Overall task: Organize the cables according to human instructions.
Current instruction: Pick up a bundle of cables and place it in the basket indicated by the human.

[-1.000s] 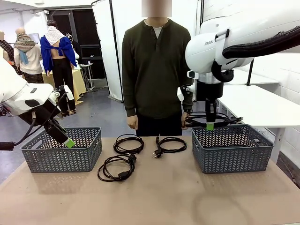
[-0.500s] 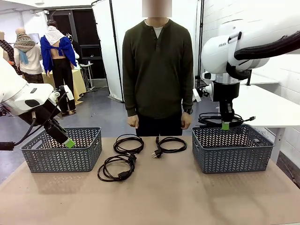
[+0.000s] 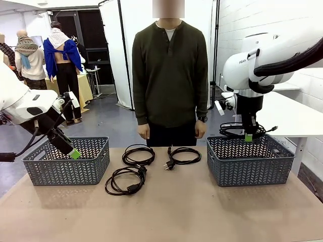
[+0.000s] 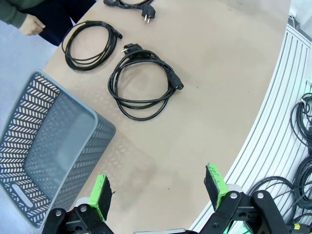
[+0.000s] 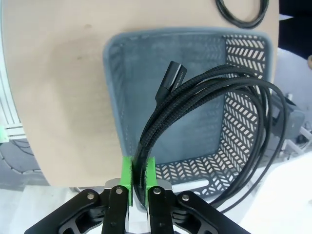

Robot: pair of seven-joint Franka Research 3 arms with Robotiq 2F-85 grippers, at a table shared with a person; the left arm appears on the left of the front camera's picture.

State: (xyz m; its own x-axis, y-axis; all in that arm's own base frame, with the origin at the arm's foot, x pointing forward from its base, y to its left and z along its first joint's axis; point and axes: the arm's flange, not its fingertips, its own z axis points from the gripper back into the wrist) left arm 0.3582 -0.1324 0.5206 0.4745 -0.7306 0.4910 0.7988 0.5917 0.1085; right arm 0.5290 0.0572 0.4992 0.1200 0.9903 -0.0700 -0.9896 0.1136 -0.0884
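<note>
Black coiled cable (image 5: 165, 117) is pinched in the right tool (image 3: 248, 137) above the right basket (image 3: 250, 164), so lowering and release into it are judged to be called for, while three cables (image 3: 138, 154) lie on the counter (image 3: 176, 212) and the left tool (image 4: 158, 192) stands wide.

Far cable (image 4: 129, 4) cut by top edge; left basket (image 4: 24, 131) partly cropped

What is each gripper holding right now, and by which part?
The right gripper pinches a coiled cable by its bunched strands, above the right basket. The left gripper is open and holds nothing.
</note>
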